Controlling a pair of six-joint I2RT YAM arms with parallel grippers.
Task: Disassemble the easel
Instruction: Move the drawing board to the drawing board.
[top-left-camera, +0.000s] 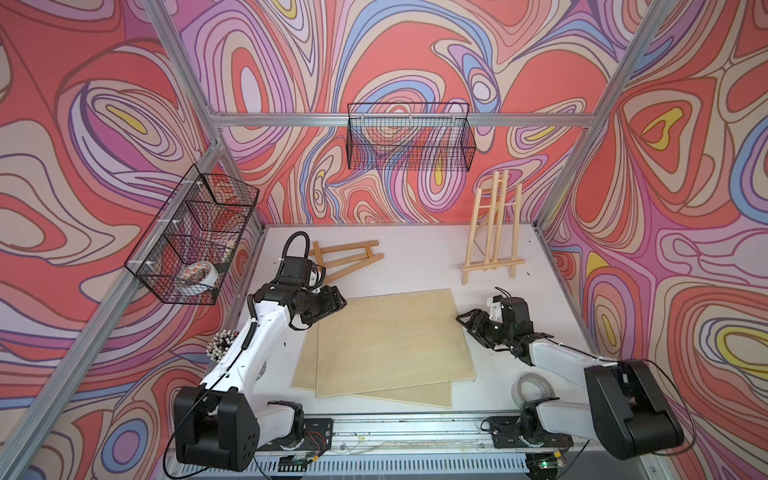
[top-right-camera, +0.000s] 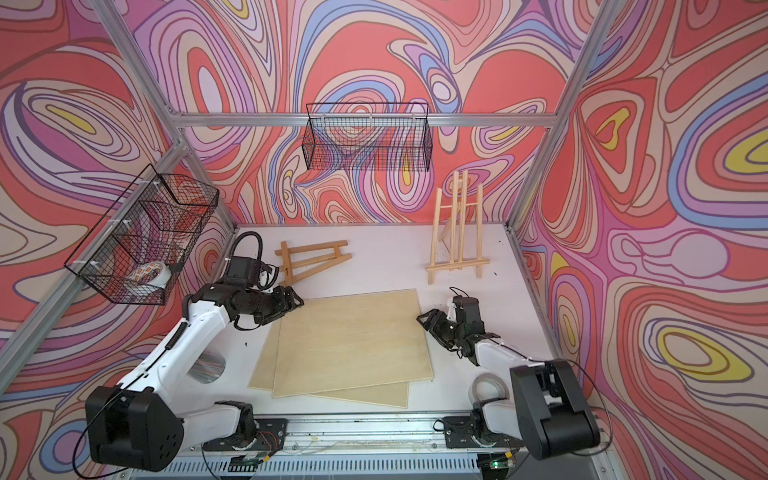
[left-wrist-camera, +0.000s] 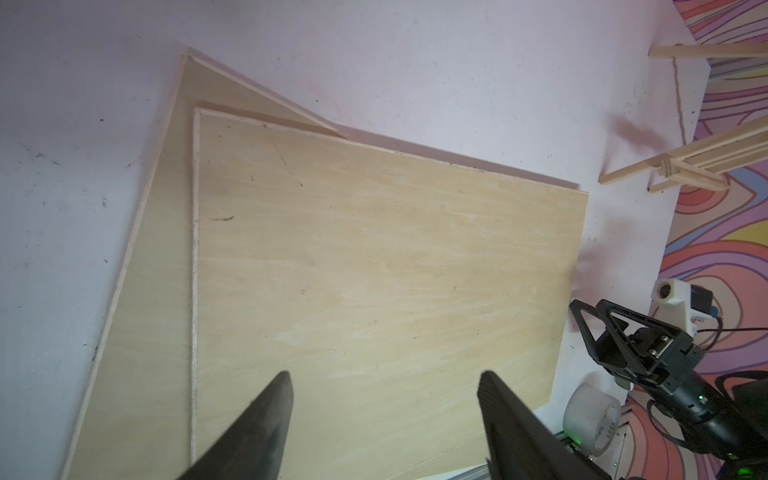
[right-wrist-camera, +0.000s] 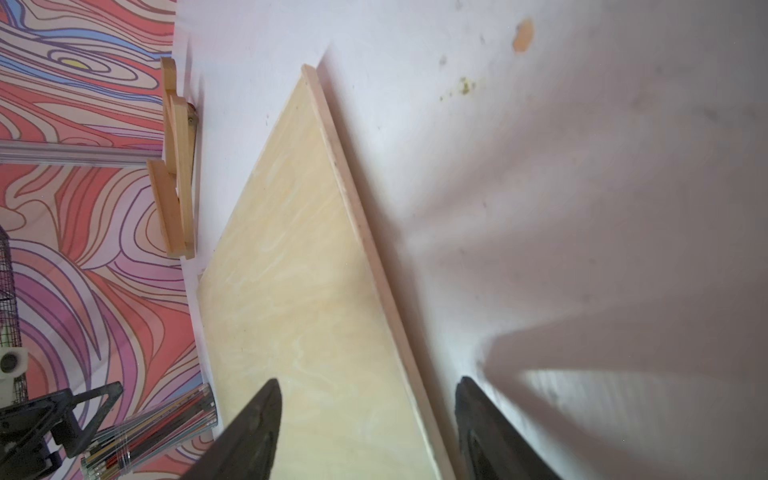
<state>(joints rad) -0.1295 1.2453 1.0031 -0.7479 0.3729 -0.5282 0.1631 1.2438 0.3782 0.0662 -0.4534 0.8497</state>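
A pale wooden easel (top-left-camera: 492, 232) stands upright at the back right of the table, also in the other top view (top-right-camera: 457, 237). A second, darker easel (top-left-camera: 345, 259) lies flat at the back left. Two plywood boards (top-left-camera: 390, 340) lie stacked mid-table. My left gripper (top-left-camera: 340, 301) hovers open over the top board's far left corner; the left wrist view shows bare board between its fingers (left-wrist-camera: 384, 376). My right gripper (top-left-camera: 463, 320) is open at the board's right edge. In the right wrist view (right-wrist-camera: 369, 380) that edge runs between its fingers, which grip nothing.
A wire basket (top-left-camera: 409, 137) hangs on the back wall. Another basket (top-left-camera: 191, 237) on the left wall holds a tape roll (top-left-camera: 199, 274). A cup of pencils (top-left-camera: 220, 343) stands by the left arm. A clear tape roll (top-left-camera: 530, 388) lies by the right arm's base.
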